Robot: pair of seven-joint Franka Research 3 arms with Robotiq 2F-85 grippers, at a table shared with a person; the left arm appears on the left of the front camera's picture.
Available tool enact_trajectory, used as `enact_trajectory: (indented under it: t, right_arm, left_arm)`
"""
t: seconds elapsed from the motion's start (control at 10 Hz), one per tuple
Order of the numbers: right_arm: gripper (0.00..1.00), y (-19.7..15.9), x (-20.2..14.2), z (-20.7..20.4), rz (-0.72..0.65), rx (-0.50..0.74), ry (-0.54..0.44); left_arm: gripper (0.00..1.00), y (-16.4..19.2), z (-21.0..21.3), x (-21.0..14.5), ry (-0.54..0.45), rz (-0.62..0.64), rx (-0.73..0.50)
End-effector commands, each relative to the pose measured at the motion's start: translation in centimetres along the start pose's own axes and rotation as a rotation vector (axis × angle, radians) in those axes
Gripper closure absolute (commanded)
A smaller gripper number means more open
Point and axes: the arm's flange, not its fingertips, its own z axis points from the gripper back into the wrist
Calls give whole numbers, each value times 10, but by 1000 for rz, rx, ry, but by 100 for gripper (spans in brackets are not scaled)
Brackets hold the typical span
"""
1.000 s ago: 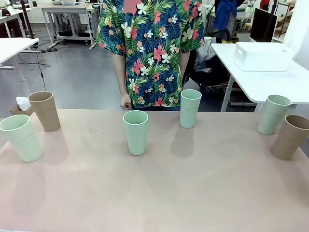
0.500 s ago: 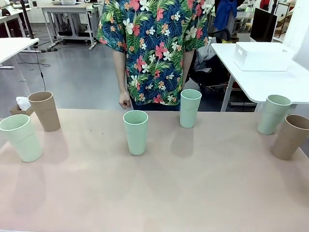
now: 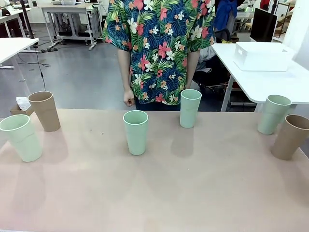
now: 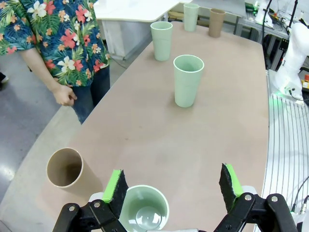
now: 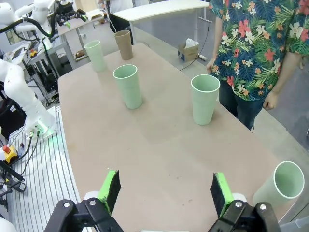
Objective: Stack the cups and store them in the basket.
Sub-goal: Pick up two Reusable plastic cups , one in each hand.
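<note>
Several cups stand upright and apart on the tan table. From left to right they are a mint cup, a tan cup, a mint cup, a mint cup, a mint cup and a tan cup. The white basket sits on a separate white table at the back right. My left gripper is open above the table's left end, over a mint cup beside a tan cup. My right gripper is open above bare tabletop, with a mint cup off to its side.
A person in a floral shirt stands at the far edge of the table, one hand hanging near it. A white arm base stands beside the table. A small cardboard box sits behind the far left corner.
The person has shifted a little to the right along the far edge, the hanging hand moving with them. The cups have not moved.
</note>
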Motion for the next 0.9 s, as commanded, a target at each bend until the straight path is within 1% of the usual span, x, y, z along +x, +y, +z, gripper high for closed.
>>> enact_trajectory:
  t: [0.0,0.1,0.2,0.3,0.4,0.6,0.8]
  right_arm:
    - [0,-3,3,-1,23,4,-24]
    - [0,-3,3,-1,23,4,-24]
    - [0,0,0,0,0,0,0]
    - [0,-30,9,0,-27,-10,11]
    - [0,-60,8,4,-26,50,-2]
    - [0,-119,-10,19,-40,178,-99]
    - [0,-160,-39,33,7,204,-200]
  left_arm:
    - [0,0,0,0,-13,-11,-5]
    - [0,0,0,0,-13,-11,-5]
    - [0,0,0,0,-13,-11,-5]
    - [0,0,0,0,0,0,0]
    - [0,22,11,-7,-20,14,25]
    - [0,61,29,-26,-88,-13,-35]
    - [0,86,48,-57,-175,-37,-51]
